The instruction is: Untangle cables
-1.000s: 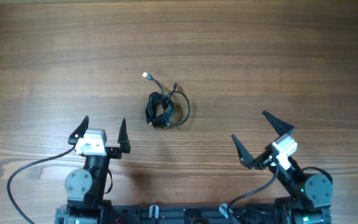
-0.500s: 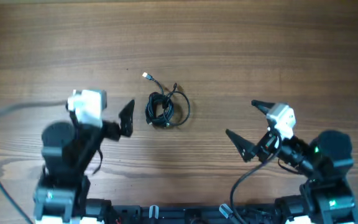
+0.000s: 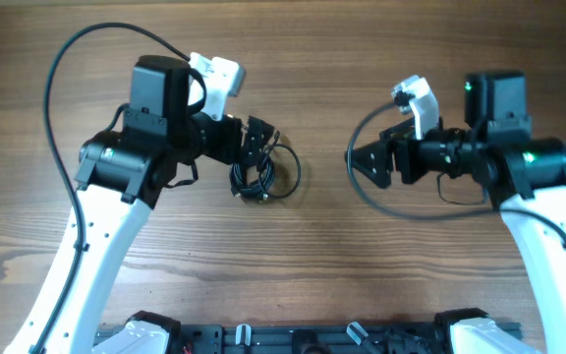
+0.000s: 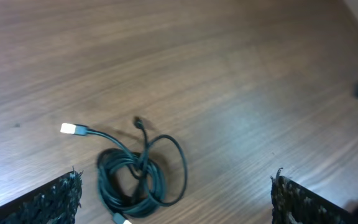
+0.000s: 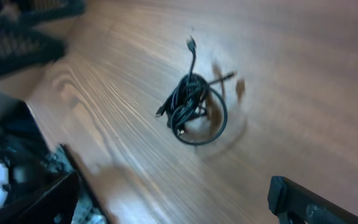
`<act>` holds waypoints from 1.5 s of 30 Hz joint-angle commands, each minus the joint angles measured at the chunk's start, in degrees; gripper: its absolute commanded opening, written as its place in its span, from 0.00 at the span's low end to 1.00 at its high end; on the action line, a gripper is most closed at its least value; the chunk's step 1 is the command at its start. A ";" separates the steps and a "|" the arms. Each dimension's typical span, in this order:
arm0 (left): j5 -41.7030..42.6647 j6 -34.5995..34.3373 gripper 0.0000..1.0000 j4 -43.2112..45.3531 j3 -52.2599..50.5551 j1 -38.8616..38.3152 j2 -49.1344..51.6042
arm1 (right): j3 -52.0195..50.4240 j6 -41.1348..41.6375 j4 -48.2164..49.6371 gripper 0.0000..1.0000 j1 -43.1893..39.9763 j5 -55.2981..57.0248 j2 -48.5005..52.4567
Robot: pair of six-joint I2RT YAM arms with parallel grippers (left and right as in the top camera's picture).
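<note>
The cables [image 3: 263, 175] lie as one tight black bundle with a loose loop on the wooden table. In the left wrist view the cables [image 4: 138, 177] show a silver-white plug [image 4: 70, 129] sticking out to the left. My left gripper [image 3: 255, 138] hovers high above and left of the bundle, open and empty; its fingers [image 4: 42, 202] straddle it from above. My right gripper [image 3: 364, 162] is open and empty, to the right of the bundle, pointing at it. The bundle [image 5: 191, 109] sits ahead of it in the right wrist view. In the overhead view the left arm hides the silver plug.
The wooden table [image 3: 293, 59] fills the view. A thick black arm cable [image 3: 77, 49] arcs at the upper left. The arm bases [image 3: 303, 339] line the front edge. The left arm [image 5: 17, 31] shows blurred at the upper left of the right wrist view.
Both arms have risen from the front edge and swung in towards the bundle. The left gripper now hangs over its upper left; the right faces it from the right. The cables have not moved.
</note>
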 commanded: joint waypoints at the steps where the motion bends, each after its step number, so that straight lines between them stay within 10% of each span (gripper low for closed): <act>1: 1.14 -0.96 1.00 -0.55 1.29 -0.44 1.36 | 1.16 9.77 0.02 1.00 -0.24 -0.87 4.28; 5: -15.26 -23.21 0.84 -8.04 1.22 1.49 7.02 | 1.16 9.92 -0.35 0.93 -0.24 4.81 7.32; 11: -15.28 -36.00 0.65 -7.87 -5.73 1.73 15.34 | 1.16 11.04 -0.52 0.90 -0.24 6.40 7.30; 28: -15.89 -28.11 0.55 25.33 -20.22 1.73 26.88 | 1.09 14.16 0.00 0.86 -0.22 10.91 7.30; 35: -13.53 -26.64 0.24 24.50 -20.22 0.66 30.03 | 1.09 14.21 0.20 0.86 -0.22 10.91 7.30; 37: -10.14 -26.67 0.04 24.90 -20.20 0.74 30.01 | 1.09 14.38 0.20 0.86 -0.22 10.88 7.30; 45: 14.91 -29.20 0.04 22.97 -16.81 6.93 19.12 | 1.09 14.78 3.23 0.85 0.00 -1.90 7.30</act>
